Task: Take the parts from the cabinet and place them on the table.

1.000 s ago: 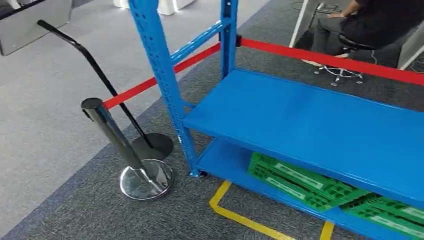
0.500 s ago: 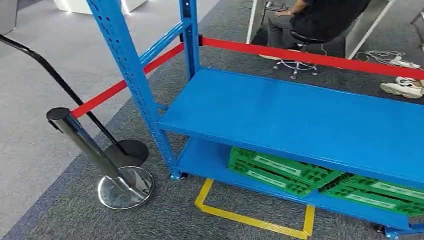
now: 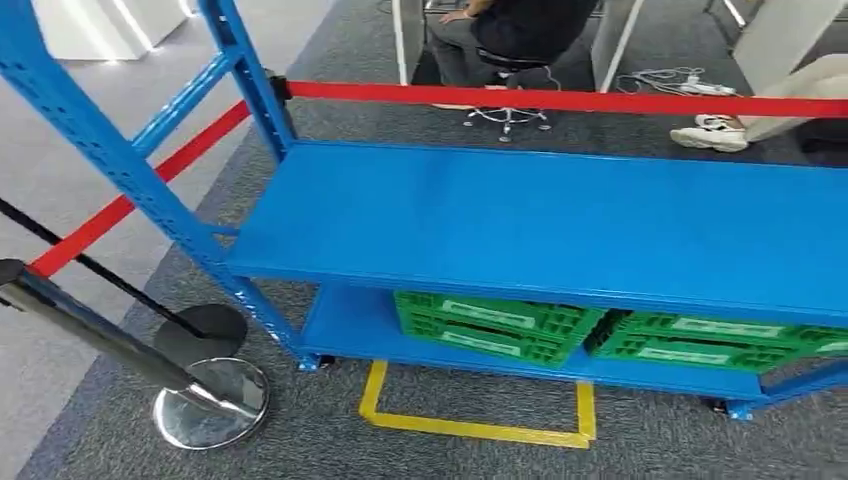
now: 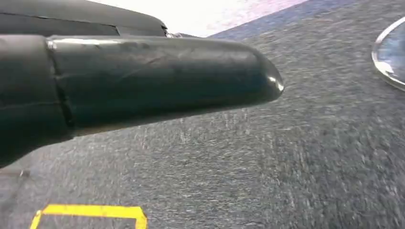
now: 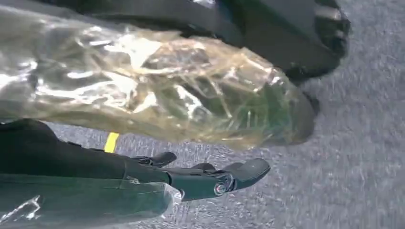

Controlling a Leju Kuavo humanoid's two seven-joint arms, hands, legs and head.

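Swinging right, your view now squares on the blue shelf point(image 3: 560, 225); the bagged part point(image 5: 157, 95) rides pinned against your right hand point(image 5: 200, 179), while the left hand point(image 4: 143, 81) fingers' state can't be told.

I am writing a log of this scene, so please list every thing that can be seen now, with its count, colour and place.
shelf: one, blue, centre of the head view, two flat levels, top level bare.
crates: four, green, in two stacks side by side on the lower level.
belts: two, red, one behind the shelf, one running from its rear left post towards the left.
post: one, chrome with a round base, on the carpet left of the shelf.
tape: yellow outline on the carpet in front of the shelf.
people: two, one in dark clothes, seated on a stool behind the belt, one with only light-trousered legs showing at the far right.
shoes: two, white, far right on the carpet.
bag: one, clear plastic, at the right hand; contents unclear.
left hand: dark, above the carpet.
right hand: dark, fingers beside the bag.
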